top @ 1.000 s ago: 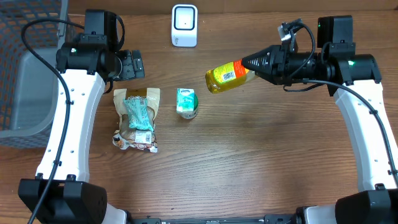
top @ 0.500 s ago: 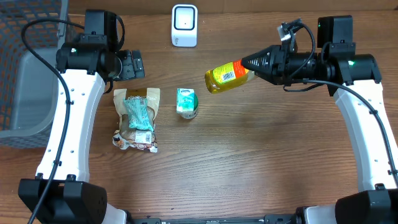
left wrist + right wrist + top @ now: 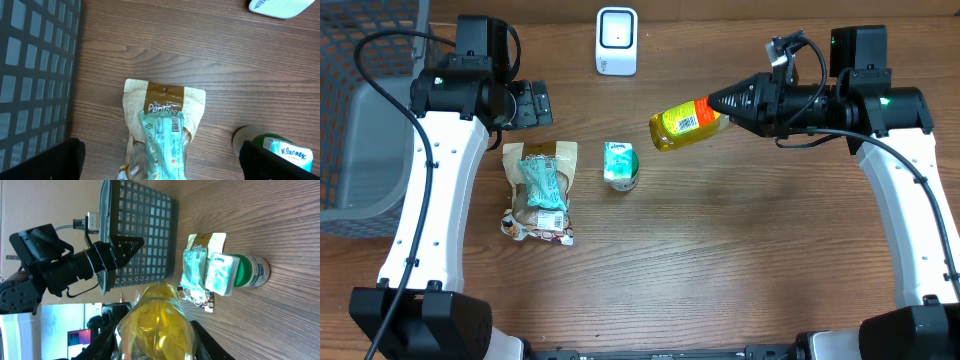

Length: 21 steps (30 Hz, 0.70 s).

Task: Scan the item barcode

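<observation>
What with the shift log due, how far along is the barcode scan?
Done: the right tool is shut on the yellow bottle. In hand: it holds the bottle sideways, right of the white scanner, not over it. Left: presenting the barcode; the snack pouch and tissue pack lie untouched by the open left tool.

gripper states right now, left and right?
Left gripper: open, holding nothing.
Right gripper: closed on the yellow bottle.

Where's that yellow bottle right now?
In the overhead view, the yellow bottle is held by the right gripper, right of centre, with the white scanner and the Kleenex pack off to its left.
</observation>
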Tool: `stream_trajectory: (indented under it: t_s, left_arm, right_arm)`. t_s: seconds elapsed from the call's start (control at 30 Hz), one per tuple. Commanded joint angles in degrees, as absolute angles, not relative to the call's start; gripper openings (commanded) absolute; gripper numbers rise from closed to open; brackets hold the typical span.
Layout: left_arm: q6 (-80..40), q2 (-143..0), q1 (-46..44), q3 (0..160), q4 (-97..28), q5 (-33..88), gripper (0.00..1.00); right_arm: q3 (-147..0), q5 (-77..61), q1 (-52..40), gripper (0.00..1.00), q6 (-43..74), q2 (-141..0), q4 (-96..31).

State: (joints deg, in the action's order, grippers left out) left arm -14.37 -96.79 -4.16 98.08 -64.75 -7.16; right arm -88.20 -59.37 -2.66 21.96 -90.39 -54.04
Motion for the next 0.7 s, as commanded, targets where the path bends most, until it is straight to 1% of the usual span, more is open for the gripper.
stream_trajectory:
  t_s: [0.0, 0.67]
  left_arm:
    - [-13.3, -96.6, -4.5, 99.3, -64.6, -7.9, 0.99]
    - [-13.3, -96.6, -4.5, 99.3, -64.7, -7.9, 1.00]
  right_arm:
    - [-89.7, -61.8, -2.5, 0.15, 21.0, -89.7, -53.7]
    - [-89.7, -61.7, -2.5, 0.15, 20.5, -89.7, -54.2]
